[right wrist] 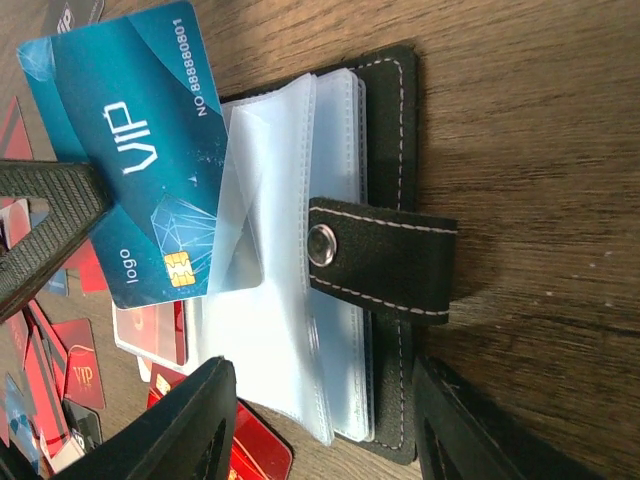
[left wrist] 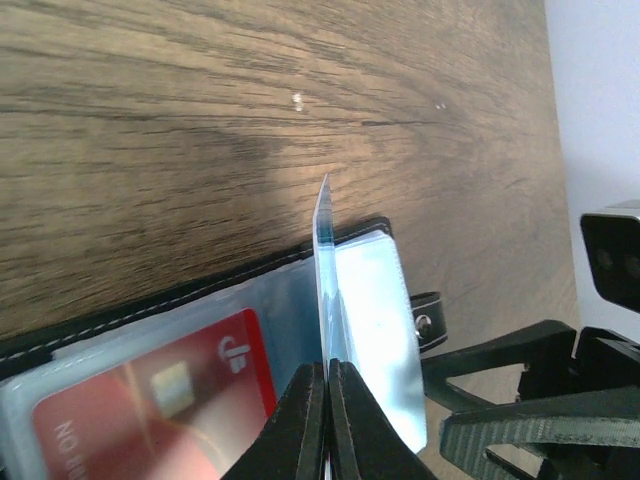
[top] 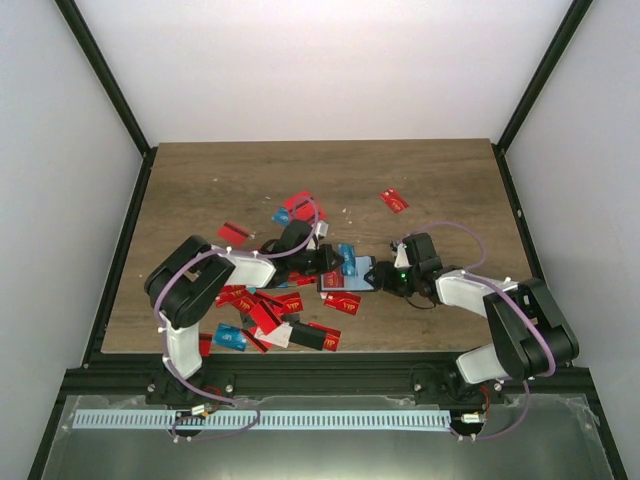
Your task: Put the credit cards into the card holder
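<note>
The black card holder lies open on the table with its clear sleeves fanned out. In the right wrist view its strap and snap show. My left gripper is shut on a blue VIP card, seen edge-on in the left wrist view. The card's corner sits in the mouth of a clear sleeve. A red card is in another sleeve. My right gripper is open, its fingers either side of the holder's near end.
Several loose red cards and a blue one are heaped left of the holder. Single red cards lie farther back. One red card lies just in front of the holder.
</note>
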`<state>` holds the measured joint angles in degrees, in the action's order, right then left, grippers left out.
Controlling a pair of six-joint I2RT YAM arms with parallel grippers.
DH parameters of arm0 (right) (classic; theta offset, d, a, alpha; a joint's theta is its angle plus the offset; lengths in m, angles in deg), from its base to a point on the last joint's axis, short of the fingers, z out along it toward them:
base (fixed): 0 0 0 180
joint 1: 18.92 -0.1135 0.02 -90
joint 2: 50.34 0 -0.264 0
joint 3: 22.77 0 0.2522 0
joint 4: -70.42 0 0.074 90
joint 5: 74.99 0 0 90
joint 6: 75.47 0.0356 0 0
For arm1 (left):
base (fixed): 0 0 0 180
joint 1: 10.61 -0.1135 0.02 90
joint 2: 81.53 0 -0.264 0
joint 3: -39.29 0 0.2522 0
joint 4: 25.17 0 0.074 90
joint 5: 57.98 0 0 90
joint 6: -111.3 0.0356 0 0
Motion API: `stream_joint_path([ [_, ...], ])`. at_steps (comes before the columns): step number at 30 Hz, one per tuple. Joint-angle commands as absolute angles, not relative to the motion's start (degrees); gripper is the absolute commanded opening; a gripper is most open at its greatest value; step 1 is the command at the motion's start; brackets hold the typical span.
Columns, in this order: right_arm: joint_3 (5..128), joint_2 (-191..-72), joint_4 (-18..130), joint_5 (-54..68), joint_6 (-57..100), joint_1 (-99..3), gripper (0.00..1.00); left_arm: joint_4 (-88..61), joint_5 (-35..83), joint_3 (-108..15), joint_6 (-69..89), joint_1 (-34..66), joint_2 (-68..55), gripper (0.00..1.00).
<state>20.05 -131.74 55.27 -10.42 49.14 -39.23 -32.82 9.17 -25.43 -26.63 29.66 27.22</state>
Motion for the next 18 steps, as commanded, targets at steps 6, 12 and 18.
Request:
stream_joint_path([
  [6,18.18,-132.2,52.82,-11.58,50.24,-38.98,0.51,-33.5,12.55,-21.91,-32.16,30.14,26.85,0.04],
  [12,18.14,-132.51,53.05,-12.03,50.29,-39.01,0.51,-32.72,9.77,-22.06,-33.89,30.63,27.78,0.04],
  [18,18.84,-132.74,52.8,-11.79,50.04,-38.97,0.51,-30.18,6.6,-23.43,-33.15,31.26,28.99,0.04],
])
